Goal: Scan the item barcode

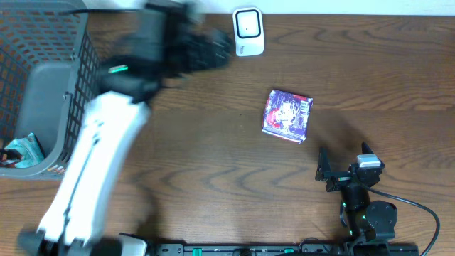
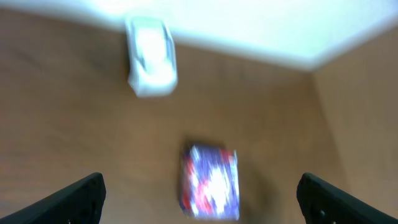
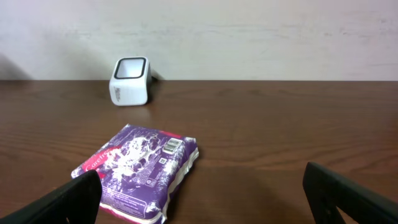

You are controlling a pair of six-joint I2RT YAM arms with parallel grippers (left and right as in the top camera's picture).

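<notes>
Two grippers, both spread wide and holding nothing. Nearest the base, the right gripper (image 1: 344, 168) sits low over the table. The purple packet (image 3: 140, 171) lies flat on the wood just ahead of it, well apart from the scanner. A small white patch (image 3: 171, 145) on its upper face looks like the barcode, though it is too small to be sure. Farther out, the left gripper (image 1: 213, 51) (smeared by blur overhead) hangs near the white barcode scanner (image 1: 248, 31) at the far edge.

My reading: the packet is not yet picked up, so the step in hand is the approach. Next comes a grasp by the edges that leaves the patch uncovered, then a turn toward the scanner's window.

Dark wood grain covers the tabletop (image 1: 213, 163). A grey mesh basket (image 1: 50, 43) stands at the left, with a pale wall (image 3: 249, 31) behind.
</notes>
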